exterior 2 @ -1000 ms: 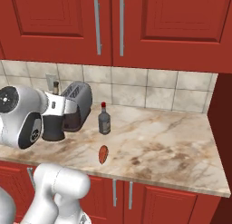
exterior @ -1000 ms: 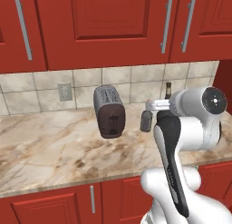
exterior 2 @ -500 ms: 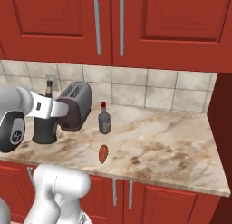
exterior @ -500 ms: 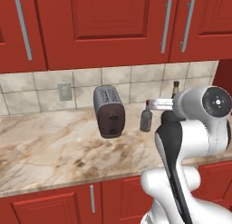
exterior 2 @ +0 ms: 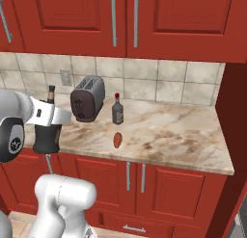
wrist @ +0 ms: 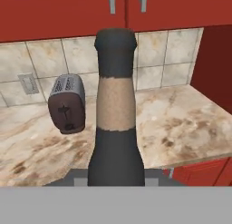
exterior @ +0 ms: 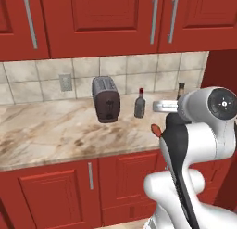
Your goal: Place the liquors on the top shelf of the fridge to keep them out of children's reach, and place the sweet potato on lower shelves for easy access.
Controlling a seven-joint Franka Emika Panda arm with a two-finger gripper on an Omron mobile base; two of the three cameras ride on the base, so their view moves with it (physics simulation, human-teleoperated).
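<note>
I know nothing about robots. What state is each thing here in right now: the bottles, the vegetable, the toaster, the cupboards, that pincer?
Black bottle: upright, lifted off the counter, held by the pincer.
Pincer: shut on the black bottle.
Grey bottle: upright on the counter, red cap on, untouched.
Sweet potato: lying on the counter near its front edge.
Toaster: standing by the tiled wall, slots empty.
Upper cabinets: doors shut.
Lower cabinets: doors shut.

My counter (exterior 2: 183, 136) is marbled beige stone over red cabinet doors. On it the grey toaster (exterior 2: 88, 98) stands at about 10 o'clock, close to the tiled backsplash. Just beside it, toward 3 o'clock, the red-capped grey bottle (exterior 2: 117, 109) stands upright. The sweet potato (exterior 2: 117, 139) lies at 6 o'clock from that bottle, near the front edge.
</note>
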